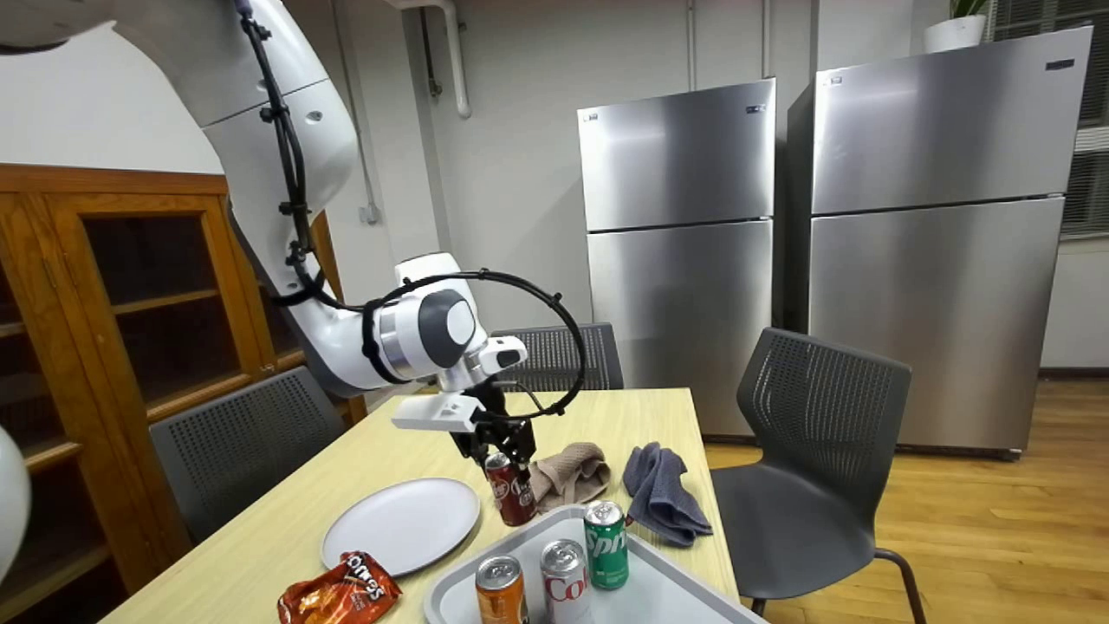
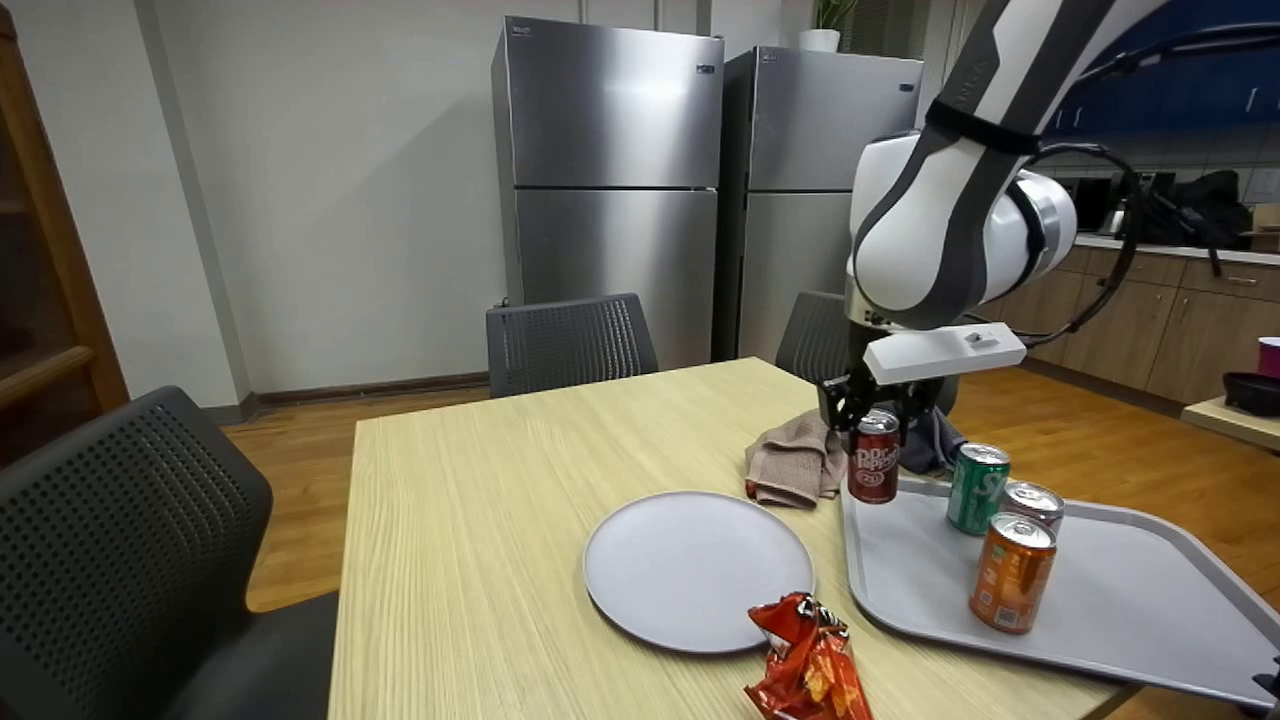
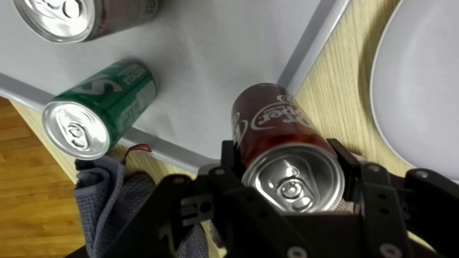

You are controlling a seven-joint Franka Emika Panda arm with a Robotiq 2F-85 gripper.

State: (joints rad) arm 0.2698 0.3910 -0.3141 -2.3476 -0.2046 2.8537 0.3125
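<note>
A Dr Pepper can (image 2: 874, 466) was clamped in the gripper (image 3: 286, 156) near a corner of a gray tray (image 2: 1140, 590), pinched from opposite sides just below the lid, apparently so that it was held nearly upright, its lower body left free. Whether its base was rested on anything could not be told. A Sprite can (image 1: 606, 555), a Coke can (image 1: 566, 594) and an orange can (image 2: 1014, 580) were stood on the tray, likely guarded from slipping off by its raised rim. A plate (image 2: 690, 570) was set beside the tray on the table (image 2: 470, 520), with a brown cloth (image 2: 793, 460) bunched near the held can.
</note>
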